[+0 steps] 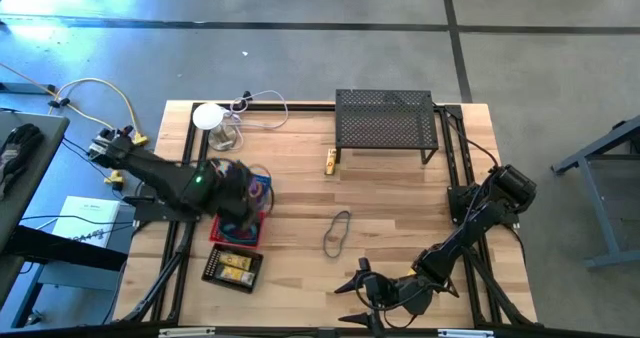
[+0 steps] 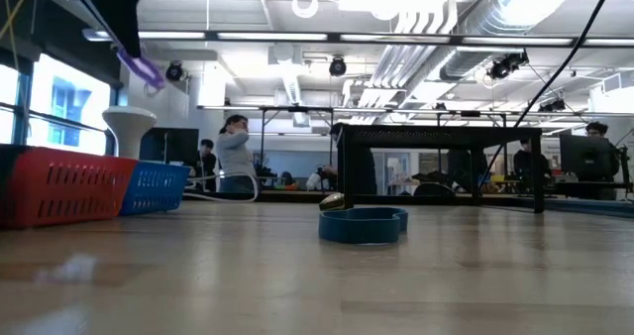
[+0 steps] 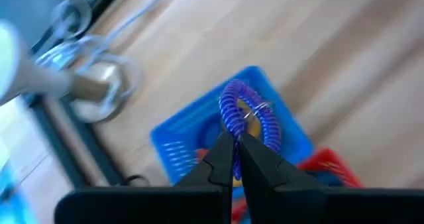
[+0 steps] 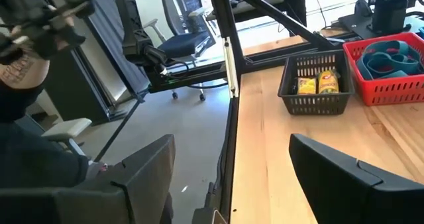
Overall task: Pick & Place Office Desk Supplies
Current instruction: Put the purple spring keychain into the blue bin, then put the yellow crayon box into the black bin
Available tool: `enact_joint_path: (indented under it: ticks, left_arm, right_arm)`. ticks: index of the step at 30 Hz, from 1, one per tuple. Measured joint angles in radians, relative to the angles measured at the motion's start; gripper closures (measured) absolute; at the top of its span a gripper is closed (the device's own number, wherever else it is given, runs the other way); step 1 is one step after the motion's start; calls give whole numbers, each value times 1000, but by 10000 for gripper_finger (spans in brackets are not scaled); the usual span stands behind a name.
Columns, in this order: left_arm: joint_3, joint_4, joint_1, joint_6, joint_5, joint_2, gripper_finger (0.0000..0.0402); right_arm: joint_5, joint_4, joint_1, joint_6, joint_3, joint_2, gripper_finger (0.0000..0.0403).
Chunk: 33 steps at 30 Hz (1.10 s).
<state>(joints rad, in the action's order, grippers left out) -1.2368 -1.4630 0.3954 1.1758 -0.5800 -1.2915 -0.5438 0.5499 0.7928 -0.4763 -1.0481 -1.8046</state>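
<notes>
My left gripper is shut on a purple coiled ring and hovers over a small blue basket at the table's left. In the low view the ring hangs high above the baskets. A red basket holding blue loops and a black basket with yellow tubes sit nearer. A blue and black elastic loop lies flat mid-table, and a yellow tube lies by the shelf. My right gripper is open near the table's near edge, touching nothing. My left gripper pinches the purple coiled ring at its upper end between the two fingertips, coming from above. The ring is lifted clear, above the blue basket.
A black mesh shelf stands at the far edge, just right of centre. A white round device with a cable sits at the far left. Black frame rails run along both table sides. People show in the room beyond.
</notes>
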Motion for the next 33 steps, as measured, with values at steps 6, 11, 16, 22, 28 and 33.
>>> enact_joint_path:
  ticks: [6,11,16,22,28,33]
  left_arm:
    - [86,16,-152,-78,48,0,395]
    - [229,132,-263,-188,130,-1,395]
    - [305,256,-342,-288,218,-1,395]
    - [319,257,-375,-288,223,-1,385]
    - [319,256,-359,-310,213,-1,341]
    - [318,256,-344,-296,217,-1,299]
  right_arm:
    - [-1,0,15,-2,0,0,118]
    - [-6,0,33,-23,0,0,118]
    - [-15,0,49,-24,0,0,118]
    - [-61,-1,58,-48,0,0,118]
    - [-61,-1,65,-79,0,0,118]
    - [-71,15,78,-78,1,-20,118]
